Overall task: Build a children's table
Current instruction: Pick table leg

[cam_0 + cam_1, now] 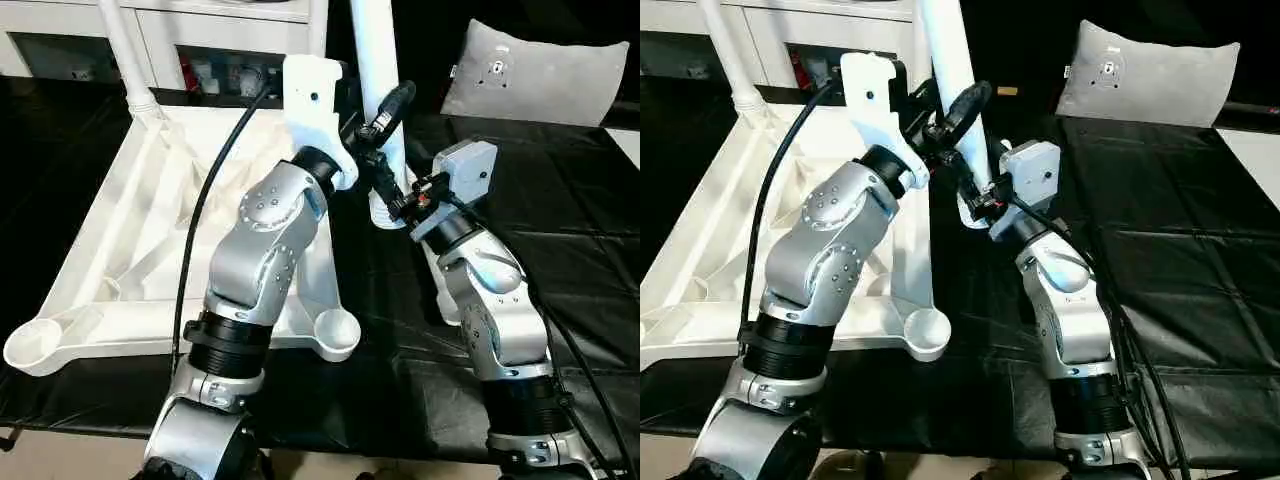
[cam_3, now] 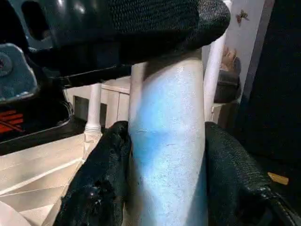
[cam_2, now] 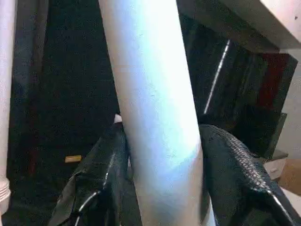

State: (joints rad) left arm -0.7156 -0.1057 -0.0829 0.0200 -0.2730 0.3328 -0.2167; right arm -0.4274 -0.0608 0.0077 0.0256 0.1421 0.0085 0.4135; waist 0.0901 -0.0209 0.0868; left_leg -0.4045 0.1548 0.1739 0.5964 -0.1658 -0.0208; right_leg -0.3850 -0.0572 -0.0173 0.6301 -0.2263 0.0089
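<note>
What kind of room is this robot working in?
Probably a home-like room or a mock-up of one: a white cabinet with glass doors stands behind, a grey cushion lies nearby, and black sheeting covers the work surface.

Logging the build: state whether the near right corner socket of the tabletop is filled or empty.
Empty. The socket shows an open round cup with no leg in it. The leg held between both grippers is farther back.

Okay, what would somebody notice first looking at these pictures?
Both grippers clamp one white leg in the air to the right of the tabletop: the left gripper higher, the right gripper just below. The white tabletop lies ribbed side up on the black cover, another leg already standing in its far left corner.
</note>
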